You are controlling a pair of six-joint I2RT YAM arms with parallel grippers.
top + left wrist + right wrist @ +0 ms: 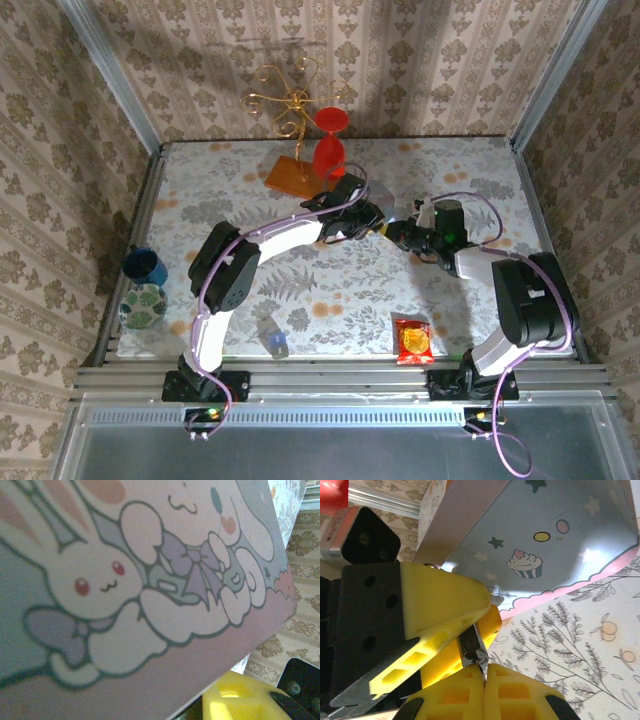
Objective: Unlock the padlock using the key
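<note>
Over the middle of the table the two arms meet tip to tip. In the right wrist view the padlock [471,647], a small dark metal block with a silvery end, is clamped between the yellow fingers of my left gripper [485,611]. My right gripper [485,674] is shut on the thin key [482,664], whose blade reaches the padlock's end face. Right behind them is the patterned tin box [545,540], whose bunny-printed side [150,580] fills the left wrist view. From above, the left gripper [372,222] and right gripper [398,232] almost touch.
A red goblet [330,140], an orange card [290,172] and a gold wire stand [290,100] sit at the back. A blue cup [145,265] and a round patterned jar [142,305] stand at the left edge. A clear bottle [272,338] and a red packet [413,340] lie near the front.
</note>
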